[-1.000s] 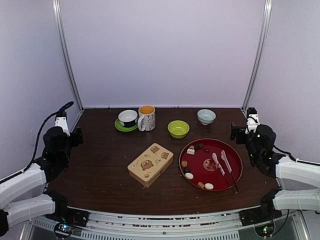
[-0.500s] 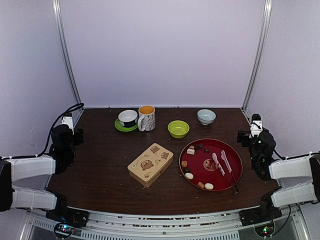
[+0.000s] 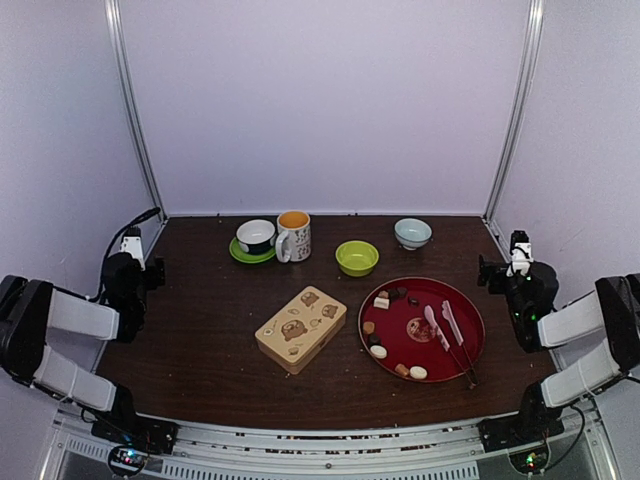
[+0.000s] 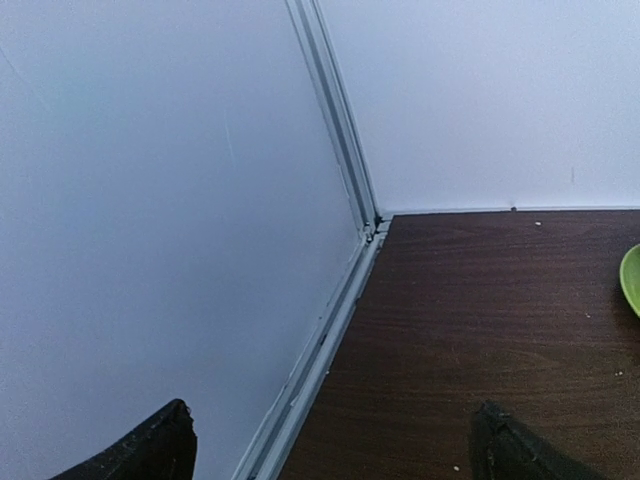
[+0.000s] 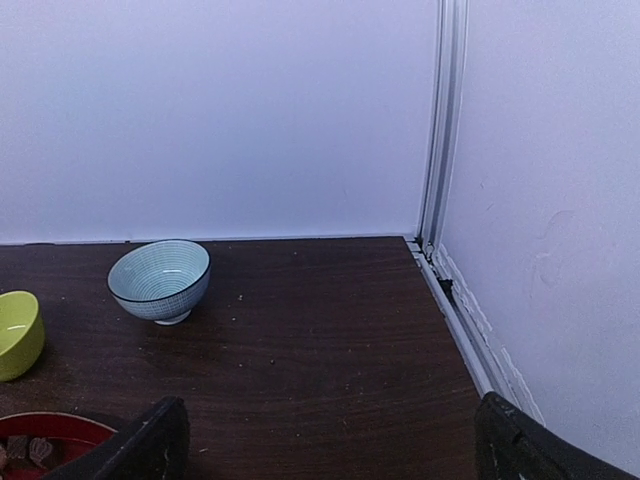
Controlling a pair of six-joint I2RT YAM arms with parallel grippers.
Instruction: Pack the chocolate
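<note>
Several small chocolates [image 3: 379, 338], dark brown, tan and cream-white, lie along the left and front of a round red tray [image 3: 468, 305]. A few also show at the tray's edge in the right wrist view [image 5: 25, 449]. A closed tan tin with bear pictures [image 3: 301, 327] lies left of the tray. My left gripper [image 3: 133, 258] is at the table's left edge, open and empty, its fingertips [image 4: 160, 445] wide apart. My right gripper [image 3: 505, 265] is at the right edge, open and empty, its fingertips [image 5: 150, 440] wide apart.
Tongs with pale pink tips and dark arms [image 3: 447, 330] lie on the tray. Along the back stand a cup on a green saucer [image 3: 255, 240], a bear mug [image 3: 293, 236], a green bowl [image 3: 357, 258] and a light blue bowl [image 3: 413, 233]. White walls enclose the table.
Both arms have drawn back and folded toward the table's outer edges, with the grippers now low at the left and right sides. The objects have not moved.
</note>
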